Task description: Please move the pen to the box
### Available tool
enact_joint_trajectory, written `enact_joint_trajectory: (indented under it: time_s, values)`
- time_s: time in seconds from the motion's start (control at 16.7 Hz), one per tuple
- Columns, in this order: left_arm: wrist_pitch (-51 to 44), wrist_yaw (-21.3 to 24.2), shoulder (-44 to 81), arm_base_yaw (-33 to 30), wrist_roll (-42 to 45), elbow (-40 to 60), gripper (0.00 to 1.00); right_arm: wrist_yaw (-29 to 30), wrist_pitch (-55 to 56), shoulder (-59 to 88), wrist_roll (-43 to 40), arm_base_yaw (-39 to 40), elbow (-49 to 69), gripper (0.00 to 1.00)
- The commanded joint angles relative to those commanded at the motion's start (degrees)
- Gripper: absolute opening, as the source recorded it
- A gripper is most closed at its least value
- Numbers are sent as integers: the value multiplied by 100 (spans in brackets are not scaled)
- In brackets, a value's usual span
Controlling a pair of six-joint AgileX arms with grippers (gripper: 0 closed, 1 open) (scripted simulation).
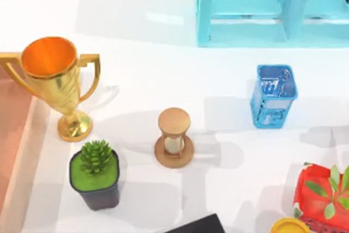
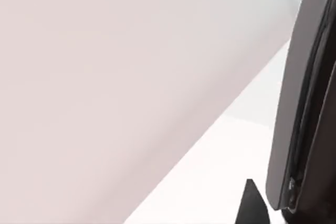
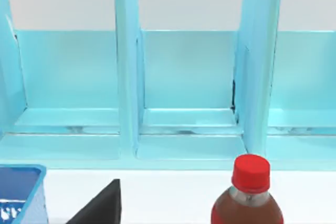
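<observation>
Nearby: blue box (image 3: 20, 195) beside right gripper (image 3: 100, 208).

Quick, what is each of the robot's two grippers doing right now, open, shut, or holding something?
Left gripper: cannot be told.
Right gripper: cannot be told.

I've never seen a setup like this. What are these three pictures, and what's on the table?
It is a two-armed robot at a white table. One camera looks down from above: a gold trophy, an hourglass, a potted plant, a blue mesh box and a pale-blue shelf rack. The other two cameras ride on the wrists. The left gripper hangs over bare table; the right gripper faces the rack, beside a cola bottle. I see nothing held.
</observation>
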Motion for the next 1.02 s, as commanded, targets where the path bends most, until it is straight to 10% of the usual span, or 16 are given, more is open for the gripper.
enact_joint_trajectory:
  time_s: [0.54, 1.02]
  values:
    - [-5362, -622, -319, -242, 4584, -1310, 0, 0, 0, 0, 0, 0, 0, 100]
    - [-7207, -838, -393, -337, 6193, -1753, 0, 0, 0, 0, 0, 0, 0, 100]
